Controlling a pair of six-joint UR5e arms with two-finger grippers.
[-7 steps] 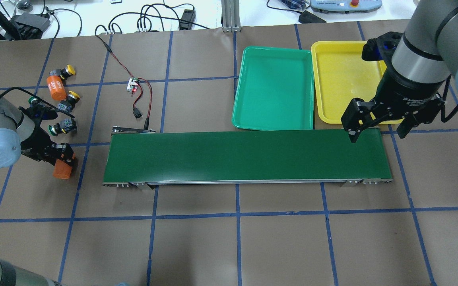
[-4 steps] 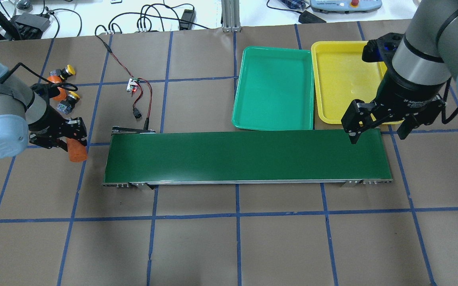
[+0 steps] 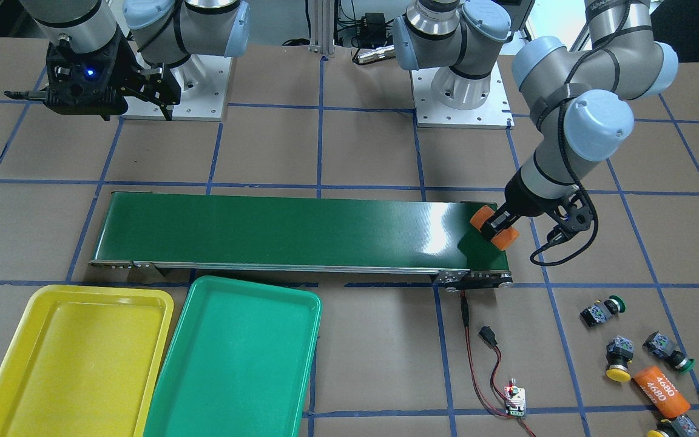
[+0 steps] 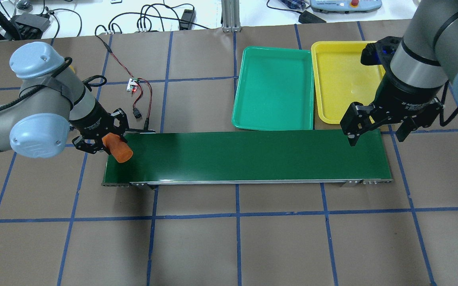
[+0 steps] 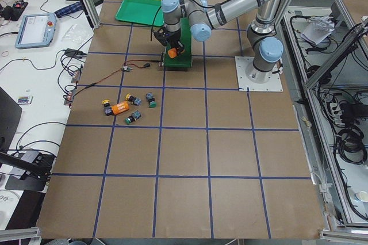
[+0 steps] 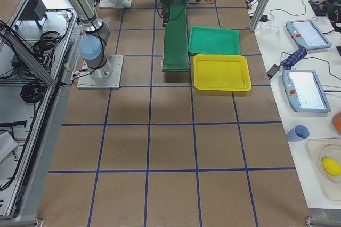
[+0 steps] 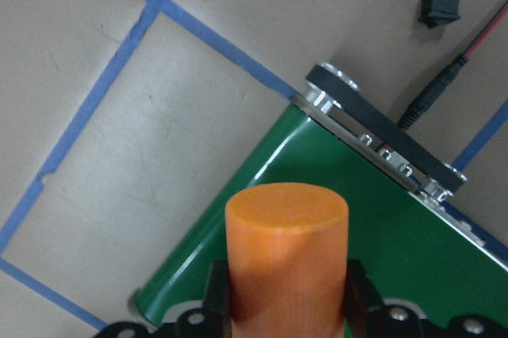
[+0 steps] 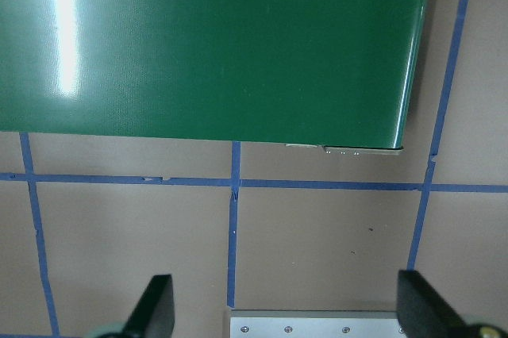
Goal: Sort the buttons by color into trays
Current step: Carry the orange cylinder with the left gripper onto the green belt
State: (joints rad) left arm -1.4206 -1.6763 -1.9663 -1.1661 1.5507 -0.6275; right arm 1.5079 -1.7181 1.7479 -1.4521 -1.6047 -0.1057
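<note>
Several buttons lie loose on the brown table: a green-capped button (image 3: 603, 311), a yellow-capped button (image 3: 617, 359), another green one (image 3: 668, 351) and another yellow one (image 3: 670, 428). In the overhead view my left arm hides them. My left gripper (image 4: 112, 143) is shut on an orange cylinder (image 7: 286, 251), held over the left end of the dark-green conveyor belt (image 4: 249, 157). The green tray (image 4: 274, 89) and the yellow tray (image 4: 342, 77) sit side by side beyond the belt's right half, with nothing in them. My right gripper (image 4: 377, 136) hangs open over the belt's right end, holding nothing.
A second orange cylinder (image 3: 660, 389) lies among the buttons. A small circuit board (image 4: 134, 84) with red and black wires sits behind the belt's left end. Brown table with blue tape lines stretches in front of the belt.
My left arm has swung right, carrying the orange cylinder from the table beside the buttons to above the belt's left end. The right arm has hardly moved.
</note>
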